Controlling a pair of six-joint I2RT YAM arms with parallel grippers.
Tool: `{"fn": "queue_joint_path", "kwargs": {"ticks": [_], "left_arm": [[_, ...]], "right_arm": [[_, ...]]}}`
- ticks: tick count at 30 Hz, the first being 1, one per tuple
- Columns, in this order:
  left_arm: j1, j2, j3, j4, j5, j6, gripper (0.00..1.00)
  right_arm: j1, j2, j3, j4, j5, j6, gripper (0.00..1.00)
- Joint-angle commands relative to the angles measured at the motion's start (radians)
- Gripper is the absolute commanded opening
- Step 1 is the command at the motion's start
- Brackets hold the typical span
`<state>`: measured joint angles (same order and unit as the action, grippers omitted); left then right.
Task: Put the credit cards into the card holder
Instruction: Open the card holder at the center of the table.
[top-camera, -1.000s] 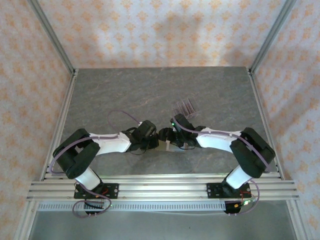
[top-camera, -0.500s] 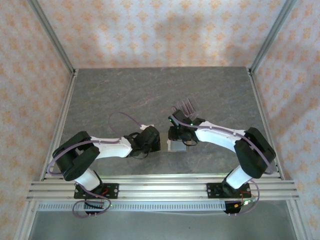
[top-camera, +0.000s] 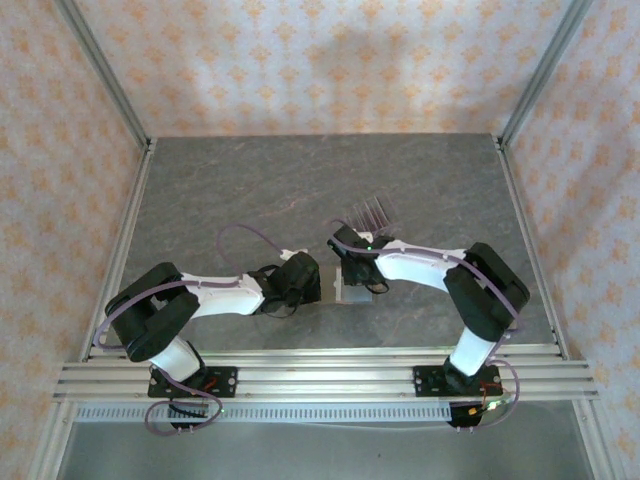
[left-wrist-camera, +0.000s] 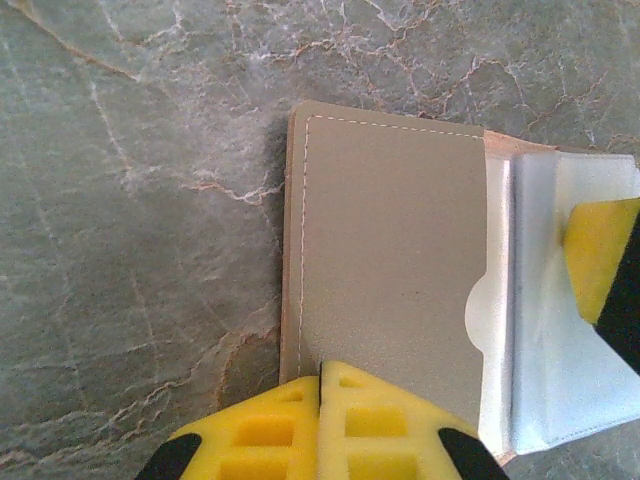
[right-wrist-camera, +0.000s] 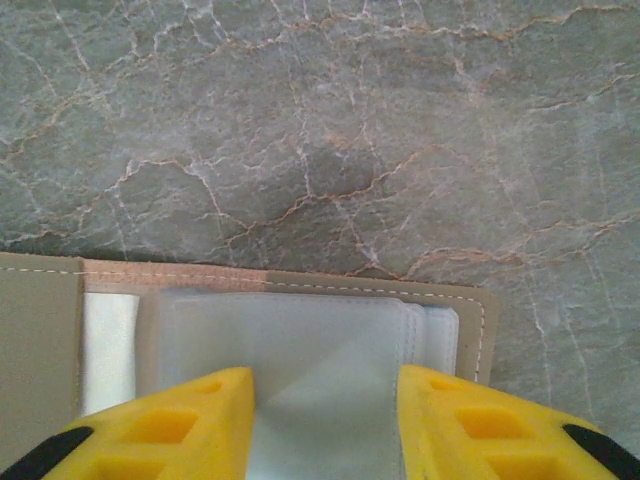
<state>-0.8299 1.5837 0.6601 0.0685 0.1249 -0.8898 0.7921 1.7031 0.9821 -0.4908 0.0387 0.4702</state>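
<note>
Marbled tabletop (left-wrist-camera: 120, 200) bears the opened card holder (left-wrist-camera: 440, 290), likely light and floppy; pin its flap (left-wrist-camera: 385, 200). Left gripper (left-wrist-camera: 322, 375) presses there, closed; right gripper (right-wrist-camera: 325, 385) hovers parted over its pocket (right-wrist-camera: 320, 340).

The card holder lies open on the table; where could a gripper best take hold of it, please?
Probably the stitched outer edge of its tan panel. The card holder lies open and flat, so jaws from above find nothing to close on; come in low from that side, one finger sliding beneath.
</note>
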Motion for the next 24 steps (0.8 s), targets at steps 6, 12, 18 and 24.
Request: {"fn": "queue_joint_path", "kwargs": {"ticks": [6,12,18,24], "left_arm": [[-0.012,0.033,-0.031,-0.091,-0.011,-0.004,0.02],[-0.012,0.029,-0.037,-0.084,-0.010,-0.006,0.02],[-0.012,0.026,-0.042,-0.079,-0.011,-0.006,0.02],[-0.011,0.031,-0.042,-0.078,-0.008,-0.006,0.02]], "right_arm": [[0.050,0.031,0.007,-0.081,0.149,0.035,0.34],[0.053,0.032,-0.008,-0.051,0.108,0.030,0.30],[0.029,0.025,-0.050,0.011,0.029,0.048,0.26],[0.008,0.029,-0.082,0.046,-0.025,0.068,0.24]]}}
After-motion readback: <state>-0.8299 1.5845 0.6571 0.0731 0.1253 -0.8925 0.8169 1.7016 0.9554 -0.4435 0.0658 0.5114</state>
